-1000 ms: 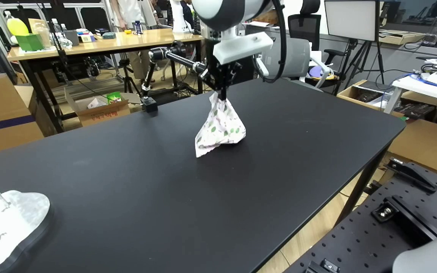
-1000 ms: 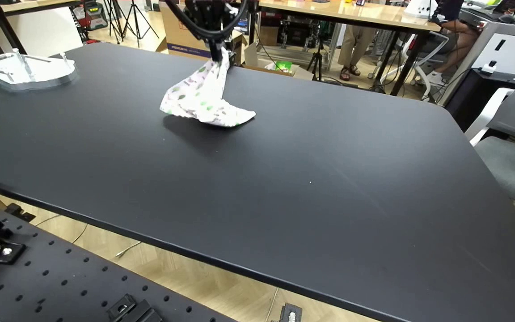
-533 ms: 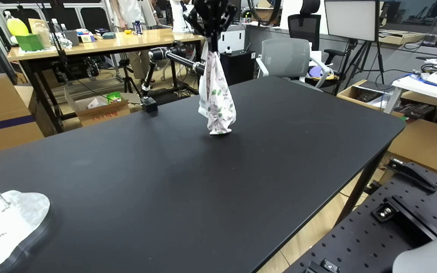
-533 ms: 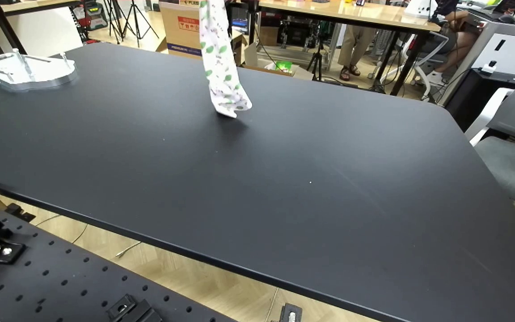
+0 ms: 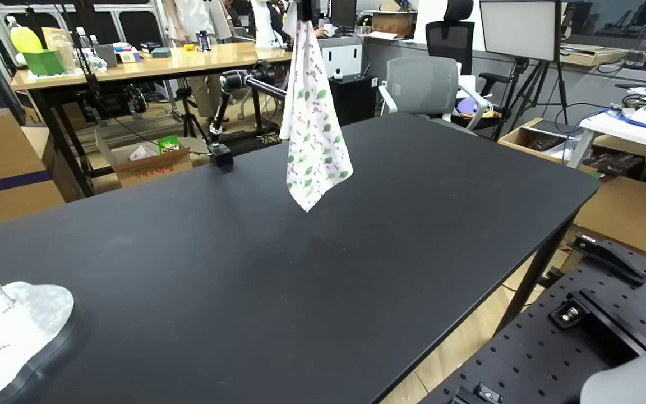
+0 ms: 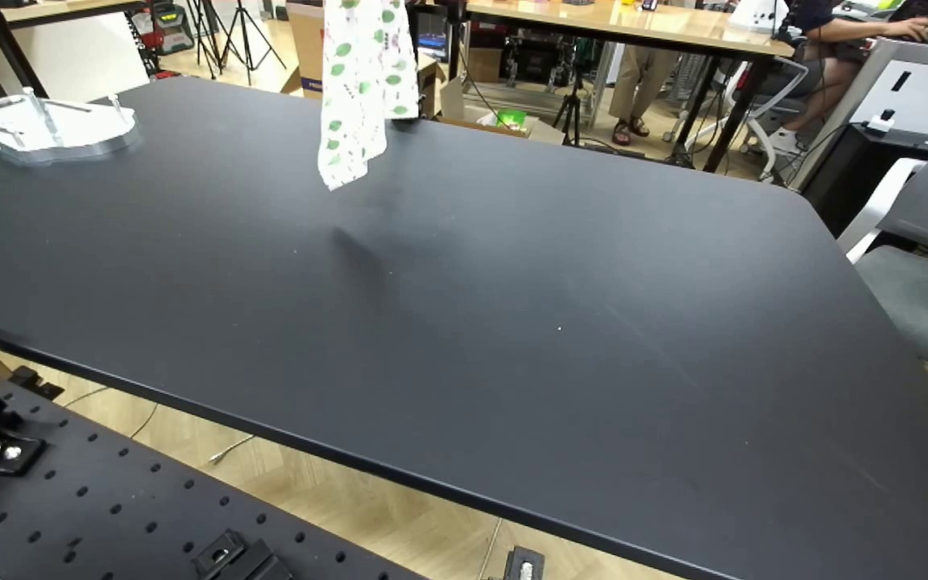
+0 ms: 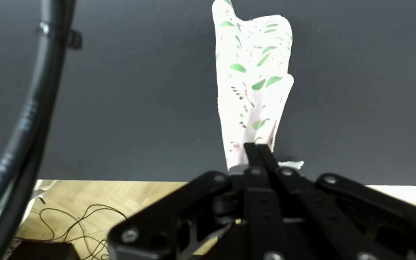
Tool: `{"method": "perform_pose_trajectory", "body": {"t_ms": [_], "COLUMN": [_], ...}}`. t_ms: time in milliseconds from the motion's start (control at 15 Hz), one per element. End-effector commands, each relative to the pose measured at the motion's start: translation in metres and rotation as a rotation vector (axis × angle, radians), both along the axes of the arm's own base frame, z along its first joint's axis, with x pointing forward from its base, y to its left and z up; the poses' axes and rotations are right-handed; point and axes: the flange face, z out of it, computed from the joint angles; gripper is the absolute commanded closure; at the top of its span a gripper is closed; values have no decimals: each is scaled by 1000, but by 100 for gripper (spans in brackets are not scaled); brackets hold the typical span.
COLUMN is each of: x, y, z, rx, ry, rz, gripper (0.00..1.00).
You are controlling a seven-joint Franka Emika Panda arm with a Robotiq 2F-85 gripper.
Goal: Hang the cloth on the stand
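Gripper point(image 7: 256, 145): fingers pressed together on a pinch of the cloth point(image 5: 316, 126); no gap to be seen between them.
Cloth position: hanging in the air from the fingertips, over the black table point(image 5: 278, 314). Lowest corner not touching; a shadow point(image 6: 358, 254) lies apart from it.
Cloth long axis: close to 12–6 o'clock in both exterior views, slack end at 6. Wrist view: runs from the fingertips toward 12, with a scrap of edge at about 4, just beside the fingers.
Stand point(image 5: 15, 339): pale, flat, pegged; identity judged. In an exterior view it lies between 7 and 8 o'clock from the gripper, well apart. In an exterior view the stand point(image 6: 81, 125) is near 9 o'clock from the cloth. Absent from the wrist view.
Pegs point(image 5: 0, 292): several, rising from the stand; which one is meant, cannot tell.
Hanging of cloth (judged): pick-up done; carry and drape not yet.
Carry to stand (judged): one arm, no handover. Needs a sideways swing, high enough for the low corner to pass over the pegs.
Slack end at pegs (judged): most length hangs below the grip, so that end may arrive first and bunch or snag.
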Motion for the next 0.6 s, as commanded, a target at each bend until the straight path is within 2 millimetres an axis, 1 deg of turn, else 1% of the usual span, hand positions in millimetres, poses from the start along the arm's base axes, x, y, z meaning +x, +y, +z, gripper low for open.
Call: {"method": "perform_pose_trajectory", "body": {"t_ms": [0, 267, 533], "x": [18, 41, 67], "y": [-1, -1, 2], "z": [28, 43, 42], "rx": [-11, -11, -14], "ry": [-19, -18, -2], "rz": [-20, -31, -37], "gripper": [100, 100, 100]}}
